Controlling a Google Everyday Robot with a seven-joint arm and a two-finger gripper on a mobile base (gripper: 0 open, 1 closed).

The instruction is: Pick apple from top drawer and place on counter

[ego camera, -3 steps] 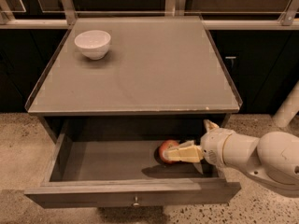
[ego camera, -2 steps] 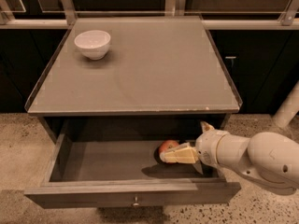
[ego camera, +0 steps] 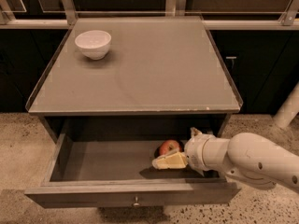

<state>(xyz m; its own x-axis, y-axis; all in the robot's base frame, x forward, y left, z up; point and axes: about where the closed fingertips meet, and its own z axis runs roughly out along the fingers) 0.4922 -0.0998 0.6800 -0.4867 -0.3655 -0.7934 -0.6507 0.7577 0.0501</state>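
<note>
The top drawer is pulled open below the counter, with its small metal knob on the front panel. The red-orange apple lies on the drawer floor at the right. My gripper reaches into the drawer from the right, low inside it and right against the apple's near side. Its pale end covers the apple's lower part. The white arm comes in over the drawer's right front corner.
A white bowl stands at the counter's back left corner. Dark cabinets flank the counter on both sides. A rail with glass panels runs behind it. A white post stands on the speckled floor at the right.
The gripper has slid a little left and toward the drawer front, along the apple's near side. More of the apple now shows above it. The apple has hardly moved.
</note>
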